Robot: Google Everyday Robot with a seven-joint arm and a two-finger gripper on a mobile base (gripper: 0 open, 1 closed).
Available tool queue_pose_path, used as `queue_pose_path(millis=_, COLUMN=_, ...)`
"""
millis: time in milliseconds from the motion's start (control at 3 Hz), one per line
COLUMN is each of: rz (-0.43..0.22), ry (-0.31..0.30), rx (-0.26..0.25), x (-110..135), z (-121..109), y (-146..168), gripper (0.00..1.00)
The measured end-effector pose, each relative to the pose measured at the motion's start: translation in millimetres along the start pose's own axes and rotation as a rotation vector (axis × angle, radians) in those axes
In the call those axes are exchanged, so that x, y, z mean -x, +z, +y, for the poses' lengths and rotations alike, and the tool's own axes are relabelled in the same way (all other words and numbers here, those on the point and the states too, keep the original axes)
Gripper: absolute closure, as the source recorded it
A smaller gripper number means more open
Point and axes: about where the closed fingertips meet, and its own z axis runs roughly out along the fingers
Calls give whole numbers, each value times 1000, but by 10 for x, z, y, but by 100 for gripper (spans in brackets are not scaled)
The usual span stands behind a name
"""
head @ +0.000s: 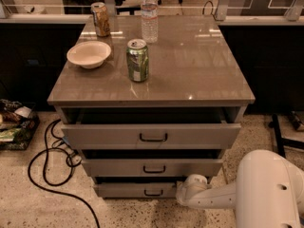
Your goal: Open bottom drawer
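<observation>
The bottom drawer (128, 190) is the lowest thin grey front of the cabinet, with a small black loop handle (153, 193). It stands slightly out from the cabinet body, with a dark gap above it. My gripper (186, 192) is low at the right end of this drawer front, at the end of the white arm (223, 198) that reaches in from the lower right. The gripper's tip is hidden against the drawer's right end, to the right of the handle.
The middle drawer (152, 167) and top drawer (152, 136) also stand partly out. On the cabinet top (190, 65) are a green can (137, 60), a white bowl (89, 54), a water bottle (148, 14) and a brown can (100, 19). A black cable (45, 175) loops on the floor at left.
</observation>
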Motion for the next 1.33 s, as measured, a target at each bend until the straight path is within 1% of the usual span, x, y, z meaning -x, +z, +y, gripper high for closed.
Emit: queue_pose_path(millis=1333, rz=0, ry=0, rx=0, x=5, z=-6, y=-25, gripper=100)
